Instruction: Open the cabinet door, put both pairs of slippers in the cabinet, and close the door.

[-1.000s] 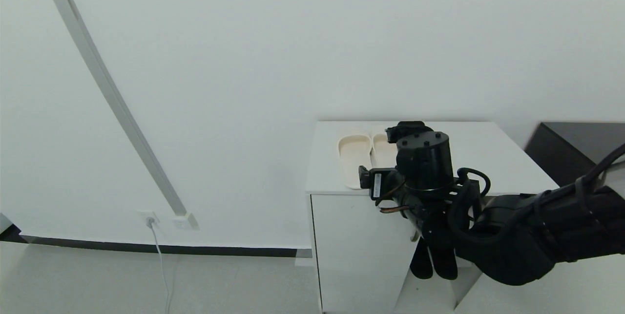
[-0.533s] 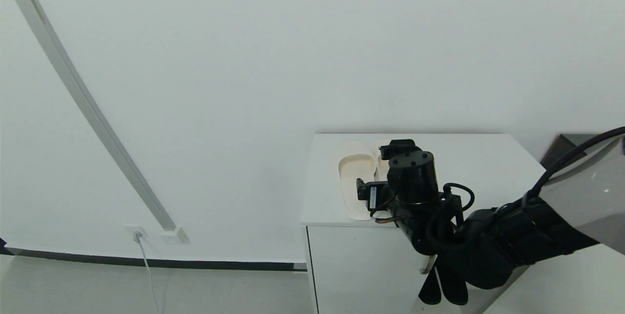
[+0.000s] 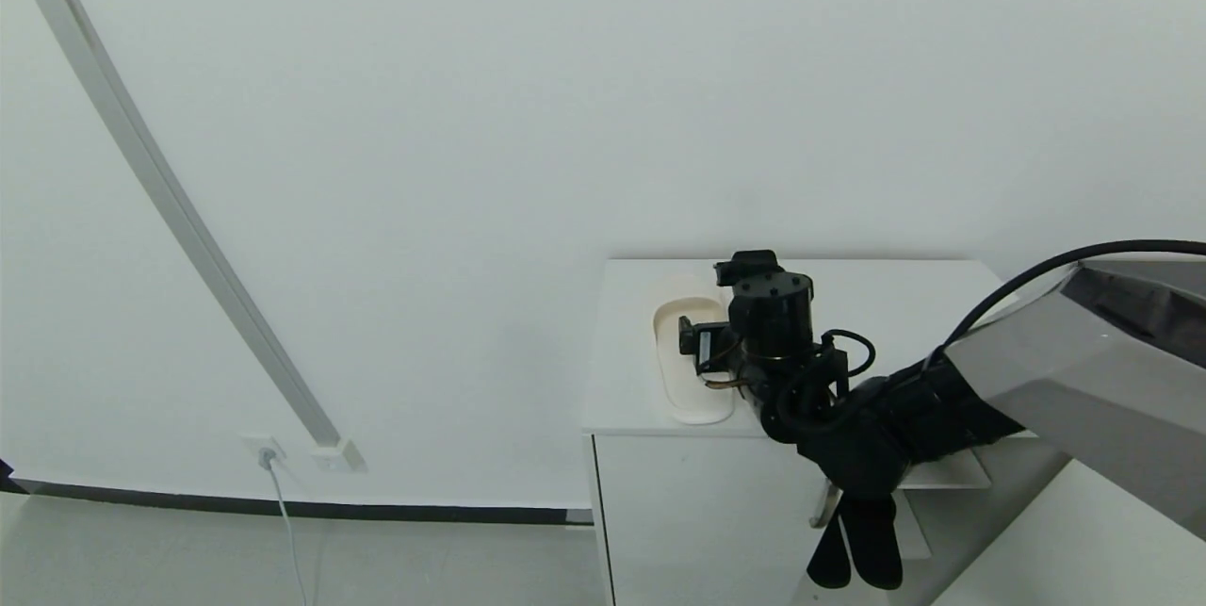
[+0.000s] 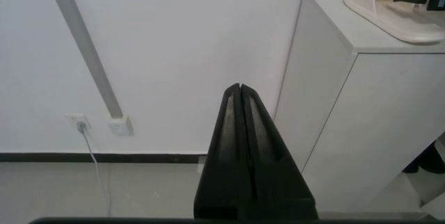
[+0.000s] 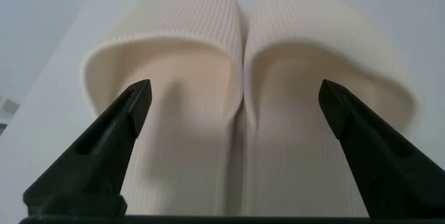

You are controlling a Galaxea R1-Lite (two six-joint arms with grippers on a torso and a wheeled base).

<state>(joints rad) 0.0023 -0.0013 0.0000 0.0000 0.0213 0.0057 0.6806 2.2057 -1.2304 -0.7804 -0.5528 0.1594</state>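
Note:
A pair of cream slippers (image 3: 686, 366) lies on top of the white cabinet (image 3: 678, 512), near its left front edge. My right gripper (image 5: 236, 113) is open and hovers just above the pair. One black finger (image 5: 104, 147) is over each of the cream slippers (image 5: 243, 99), without contact. My right wrist (image 3: 768, 323) covers the right slipper. A pair of black slippers (image 3: 855, 542) shows inside the cabinet, below the top. My left gripper (image 4: 240, 113) is shut on nothing, to the left of the cabinet (image 4: 361, 113).
The cabinet door (image 3: 1036, 540) stands open at the lower right, with a shelf (image 3: 947, 479) visible inside. A wall socket with a cable (image 3: 264, 448) and a slanted grey trunking strip (image 3: 170, 201) are on the wall to the left. Bare floor lies left of the cabinet.
The head camera shifted between the two earlier frames. Since then my right arm has moved farther in over the cabinet top, and its wrist now covers the right cream slipper.

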